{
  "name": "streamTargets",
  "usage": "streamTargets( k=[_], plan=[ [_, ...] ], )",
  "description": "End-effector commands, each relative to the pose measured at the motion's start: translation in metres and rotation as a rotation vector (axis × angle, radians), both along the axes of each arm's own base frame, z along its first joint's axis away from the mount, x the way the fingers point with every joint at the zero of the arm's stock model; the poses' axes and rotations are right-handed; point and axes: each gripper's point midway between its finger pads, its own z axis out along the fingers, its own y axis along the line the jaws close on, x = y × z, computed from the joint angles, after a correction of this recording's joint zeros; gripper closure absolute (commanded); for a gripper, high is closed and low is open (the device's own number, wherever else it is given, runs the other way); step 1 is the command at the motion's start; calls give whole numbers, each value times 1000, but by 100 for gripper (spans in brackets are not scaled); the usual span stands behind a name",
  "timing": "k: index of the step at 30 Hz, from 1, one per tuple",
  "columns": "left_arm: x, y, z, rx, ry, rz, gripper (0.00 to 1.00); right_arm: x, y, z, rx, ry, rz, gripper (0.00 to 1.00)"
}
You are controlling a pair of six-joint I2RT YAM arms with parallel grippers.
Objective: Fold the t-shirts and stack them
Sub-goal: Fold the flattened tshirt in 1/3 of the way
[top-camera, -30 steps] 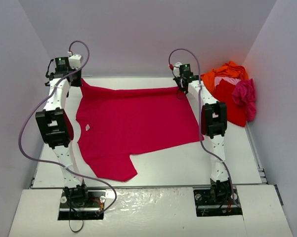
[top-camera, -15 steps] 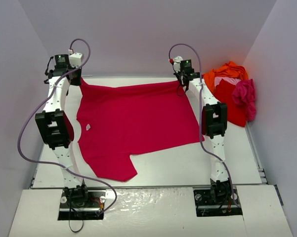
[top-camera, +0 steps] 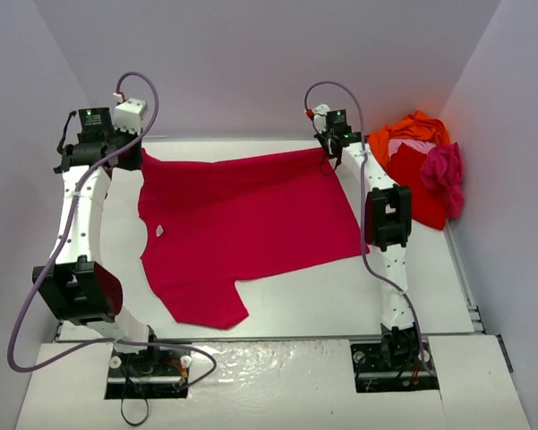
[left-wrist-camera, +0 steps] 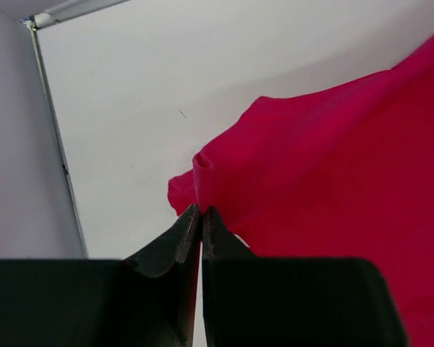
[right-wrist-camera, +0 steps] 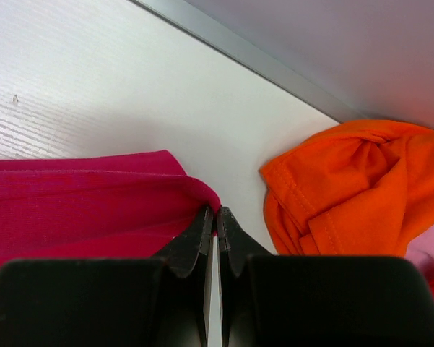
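Note:
A crimson t-shirt (top-camera: 242, 228) lies spread across the middle of the table. My left gripper (top-camera: 130, 150) is shut on its far left corner, seen as a raised pinch of cloth in the left wrist view (left-wrist-camera: 201, 210). My right gripper (top-camera: 327, 154) is shut on its far right corner; the right wrist view (right-wrist-camera: 215, 211) shows the crimson hem (right-wrist-camera: 94, 195) folded at the fingertips. A pile at the far right holds an orange shirt (top-camera: 412, 130), a red shirt (top-camera: 421, 188), a magenta shirt (top-camera: 445, 175) and a pale pink one (right-wrist-camera: 430, 249).
The pile sits against the right wall, just right of the right arm (top-camera: 387, 215). The orange shirt (right-wrist-camera: 346, 181) lies close to the right fingertips. A metal rim (right-wrist-camera: 238, 50) edges the table at the back. Grey walls enclose the table on three sides.

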Motion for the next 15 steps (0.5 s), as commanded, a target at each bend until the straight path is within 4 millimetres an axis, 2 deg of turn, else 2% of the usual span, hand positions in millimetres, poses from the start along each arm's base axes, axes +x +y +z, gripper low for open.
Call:
streamTargets(
  k=[1, 5, 9, 15],
  plan=[
    [-35, -16, 11, 14, 7, -47, 100, 5, -7, 67, 19, -135, -3, 100],
    [-48, -20, -8, 11, 65, -51, 100, 2, -7, 68, 19, -133, 6, 100],
    [-55, -24, -17, -8, 89, -61, 100, 0, -9, 71, 2, -137, 12, 100],
    [-62, -26, -20, -20, 108, -60, 100, 1, -11, 82, -7, -160, 15, 100]
  ],
)
